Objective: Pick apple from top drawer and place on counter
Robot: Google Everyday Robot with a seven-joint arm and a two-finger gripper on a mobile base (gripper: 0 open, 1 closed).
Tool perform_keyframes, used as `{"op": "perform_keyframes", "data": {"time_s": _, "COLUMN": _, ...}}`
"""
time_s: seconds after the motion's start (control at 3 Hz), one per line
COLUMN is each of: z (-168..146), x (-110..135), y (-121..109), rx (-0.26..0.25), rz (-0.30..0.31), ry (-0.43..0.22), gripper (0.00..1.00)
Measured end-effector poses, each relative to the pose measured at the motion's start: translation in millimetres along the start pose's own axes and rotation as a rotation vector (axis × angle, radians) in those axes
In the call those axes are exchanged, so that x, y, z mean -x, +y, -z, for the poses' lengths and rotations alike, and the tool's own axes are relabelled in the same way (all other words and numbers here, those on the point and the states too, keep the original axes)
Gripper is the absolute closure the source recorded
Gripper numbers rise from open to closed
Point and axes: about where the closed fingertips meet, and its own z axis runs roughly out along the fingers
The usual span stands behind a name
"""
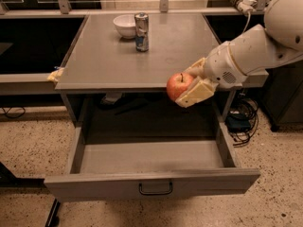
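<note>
The apple is held stem up, clamped between the two fingers of the hand. It hangs in the air at the front edge of the desk, right of centre, above the open top drawer. A white bowl and a can stand at the desk's far side, well apart from the apple.

Dim light, gripper at counter edge
</note>
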Motion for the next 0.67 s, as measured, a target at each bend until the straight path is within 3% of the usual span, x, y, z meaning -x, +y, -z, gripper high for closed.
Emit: {"op": "perform_keyframes", "data": {"time_s": 0.67, "z": -23, "x": 33, "y": -55, "rx": -0.027, "rz": 0.049, "ry": -0.056, "gripper": 1.0}}
